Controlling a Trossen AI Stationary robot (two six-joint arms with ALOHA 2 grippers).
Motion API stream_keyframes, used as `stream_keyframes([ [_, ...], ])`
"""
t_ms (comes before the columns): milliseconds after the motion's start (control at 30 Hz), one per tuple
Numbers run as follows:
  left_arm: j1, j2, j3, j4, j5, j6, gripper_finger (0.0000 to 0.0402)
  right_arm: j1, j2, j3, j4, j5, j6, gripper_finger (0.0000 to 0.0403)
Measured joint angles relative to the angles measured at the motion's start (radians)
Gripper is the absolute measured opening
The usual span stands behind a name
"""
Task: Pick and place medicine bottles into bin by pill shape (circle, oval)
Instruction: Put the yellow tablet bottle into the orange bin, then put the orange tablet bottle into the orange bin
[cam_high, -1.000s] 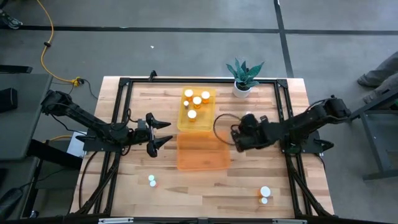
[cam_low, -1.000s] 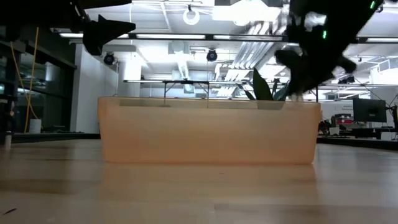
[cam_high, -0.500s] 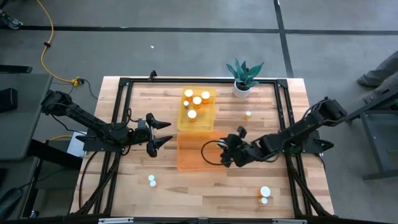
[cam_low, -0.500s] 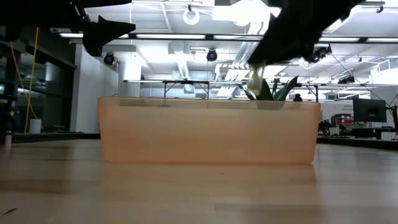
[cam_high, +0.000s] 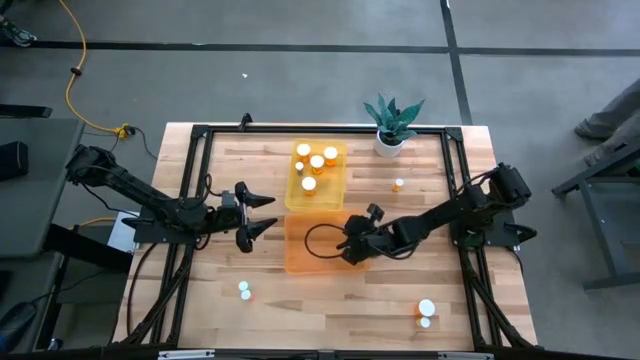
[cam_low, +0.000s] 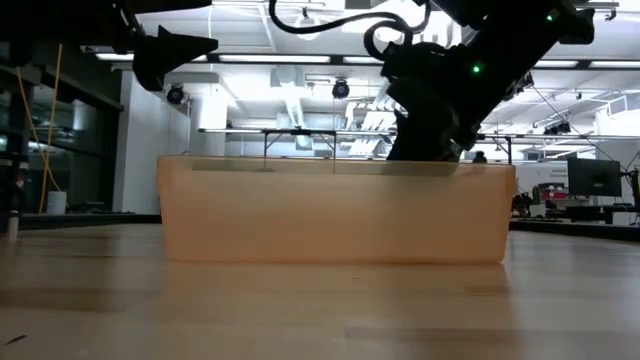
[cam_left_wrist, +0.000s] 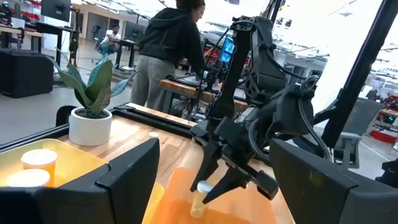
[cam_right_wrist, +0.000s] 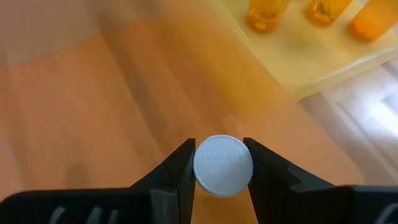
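The right gripper (cam_right_wrist: 222, 180) pinches a medicine bottle (cam_right_wrist: 222, 165) by its white cap, whose raised lettering is too faint to read, and holds it over the orange bin (cam_high: 325, 245) at the middle of the table (cam_high: 230, 160). Beyond it the yellow bin (cam_high: 317, 176) holds five bottles standing upright, none showing a readable label. The left gripper (cam_high: 262, 212) hangs with fingers spread left of the orange bin; loose bottles (cam_high: 398, 184) sit near the front edge (cam_high: 244, 290) (cam_high: 426, 311) and beside the potted plant (cam_high: 391, 122).
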Motion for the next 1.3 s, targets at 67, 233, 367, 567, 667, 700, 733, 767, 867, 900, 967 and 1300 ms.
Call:
stream_keyframes([
  [67,0.0,0.0,0.0,0.0,0.0,0.0,0.0291,-0.003,0.0,0.0,-0.006,-0.011,0.013,0.0103],
  [233,0.0,0.0,0.0,0.0,0.0,0.0,0.0291,-0.005,0.0,0.0,-0.022,-0.02,0.015,0.0103],
  [367,0.0,0.0,0.0,0.0,0.0,0.0,0.0291,-0.008,0.0,0.0,-0.022,-0.052,0.04,0.0103],
  [567,0.0,0.0,0.0,0.0,0.0,-0.001,0.0291,-0.012,0.0,0.0,-0.019,-0.052,0.039,0.0104],
  [667,0.0,0.0,0.0,0.0,0.0,-0.001,0.0291,-0.013,0.0,0.0,-0.019,-0.052,0.039,0.0113],
  [700,0.0,0.0,0.0,0.0,0.0,0.0,0.0291,-0.012,0.0,0.0,-0.019,-0.052,0.039,0.0119],
  [733,0.0,0.0,0.0,0.0,0.0,0.0,0.0291,-0.012,0.0,0.0,-0.019,-0.052,0.039,0.0126],
  [767,0.0,0.0,0.0,0.0,0.0,-0.001,0.0291,-0.012,0.0,0.0,-0.019,-0.052,0.039,0.0134],
  [867,0.0,0.0,0.0,0.0,0.0,0.0,0.0291,-0.012,0.0,0.0,-0.019,-0.039,0.039,0.0158],
  [900,0.0,0.0,0.0,0.0,0.0,-0.001,0.0291,-0.012,0.0,0.0,-0.019,-0.035,0.039,0.0166],
  [967,0.0,0.0,0.0,0.0,0.0,0.0,0.0291,-0.012,0.0,0.0,-0.019,-0.035,0.038,0.0179],
  [1300,0.0,0.0,0.0,0.0,0.0,0.0,0.0291,0.067,-0.142,-0.001,-0.04,0.227,-0.109,0.0197],
])
